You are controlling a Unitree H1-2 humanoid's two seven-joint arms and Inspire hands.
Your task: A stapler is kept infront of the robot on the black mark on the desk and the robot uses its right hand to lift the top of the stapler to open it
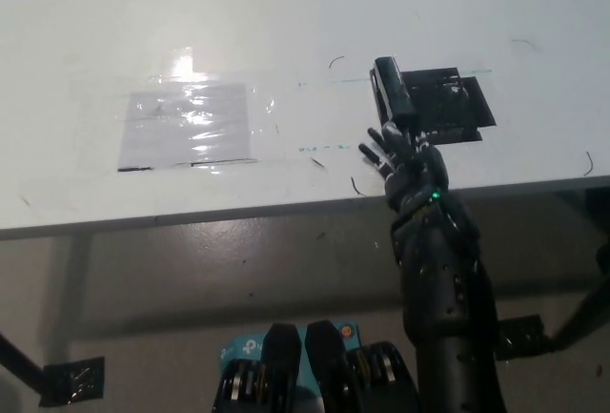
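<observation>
Because the stapler (389,98) sits on the black mark (448,108) nr the desk (286,22) front edge, black right hand (405,160) reaches up, fingers spread, holding nothing, ready to lift its top.

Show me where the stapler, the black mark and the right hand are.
stapler (392,96), head view, on its long black top.
black mark (457,103), head view, on its right part beside the stapler.
right hand (405,163), head view, on the hand's back.
</observation>
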